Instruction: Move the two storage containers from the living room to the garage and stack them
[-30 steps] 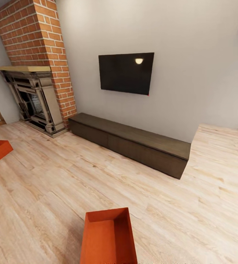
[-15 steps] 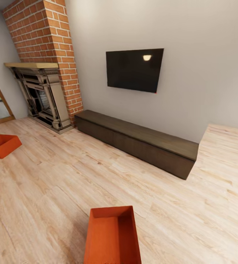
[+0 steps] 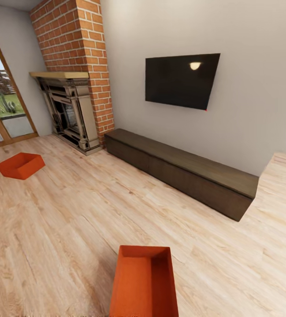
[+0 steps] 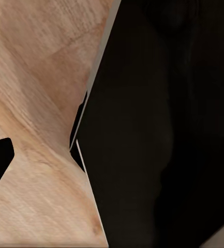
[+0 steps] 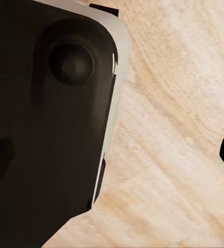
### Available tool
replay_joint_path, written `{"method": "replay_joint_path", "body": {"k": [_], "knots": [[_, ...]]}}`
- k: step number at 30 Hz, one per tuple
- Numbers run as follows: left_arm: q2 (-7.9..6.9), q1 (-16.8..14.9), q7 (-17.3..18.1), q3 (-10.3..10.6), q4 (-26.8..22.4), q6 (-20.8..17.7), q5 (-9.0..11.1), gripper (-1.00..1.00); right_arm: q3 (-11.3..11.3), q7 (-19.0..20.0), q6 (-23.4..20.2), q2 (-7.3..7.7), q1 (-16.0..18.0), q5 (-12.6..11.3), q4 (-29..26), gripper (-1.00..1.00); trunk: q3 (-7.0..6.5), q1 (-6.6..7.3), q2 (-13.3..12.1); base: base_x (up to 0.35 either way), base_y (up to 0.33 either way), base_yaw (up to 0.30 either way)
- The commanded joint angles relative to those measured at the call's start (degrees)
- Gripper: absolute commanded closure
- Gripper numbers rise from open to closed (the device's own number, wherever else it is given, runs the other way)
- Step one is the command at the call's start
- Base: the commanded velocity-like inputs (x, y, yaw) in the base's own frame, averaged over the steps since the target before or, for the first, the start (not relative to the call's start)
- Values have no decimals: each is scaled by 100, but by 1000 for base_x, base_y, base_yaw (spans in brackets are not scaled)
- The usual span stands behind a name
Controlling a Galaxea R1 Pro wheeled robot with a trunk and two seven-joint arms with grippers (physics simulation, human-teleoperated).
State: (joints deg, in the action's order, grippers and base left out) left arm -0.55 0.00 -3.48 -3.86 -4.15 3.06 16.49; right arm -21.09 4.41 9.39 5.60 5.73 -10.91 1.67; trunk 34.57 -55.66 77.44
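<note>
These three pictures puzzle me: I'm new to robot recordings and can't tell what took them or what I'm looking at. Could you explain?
A wheeled robot with two arms took them, inside a computer simulation. The large picture comes from a camera on its head, looking forward and down into a living room. On the wood floor lie two open orange-red storage containers: the near container right in front of the robot, and the far container off to the left by the glass door. Behind them are a brick fireplace, a low dark cabinet and a black TV on the wall.

The two small pictures come from cameras on the robot's wrists. Each shows dark parts of the robot's own body close up, with wood planks beyond. The fingers aren't clear enough to tell whether they are open, and nothing appears to be held.
</note>
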Motion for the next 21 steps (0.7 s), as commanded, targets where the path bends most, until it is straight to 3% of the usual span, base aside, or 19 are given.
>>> {"method": "replay_joint_path", "body": {"k": [1, 6, 21], "knots": [[2, 0, -4, -36, -4, 10, 4, -100, -36, 34, 35, 0, 7, -64, 18, -100, 11, 0, 2, 0, 0, 220], [2, 0, -4, -36, -1, 10, 2, -100, -30, 34, 36, 2, 7, -75, 18, -100, 28, 0, 2, 0, 0, 117], [2, 0, -4, -36, 2, 10, -1, -100, -30, 7, 4, -20, 7, -54, 18, -100, 77, 0, 2, 0, 0, 4]]}}
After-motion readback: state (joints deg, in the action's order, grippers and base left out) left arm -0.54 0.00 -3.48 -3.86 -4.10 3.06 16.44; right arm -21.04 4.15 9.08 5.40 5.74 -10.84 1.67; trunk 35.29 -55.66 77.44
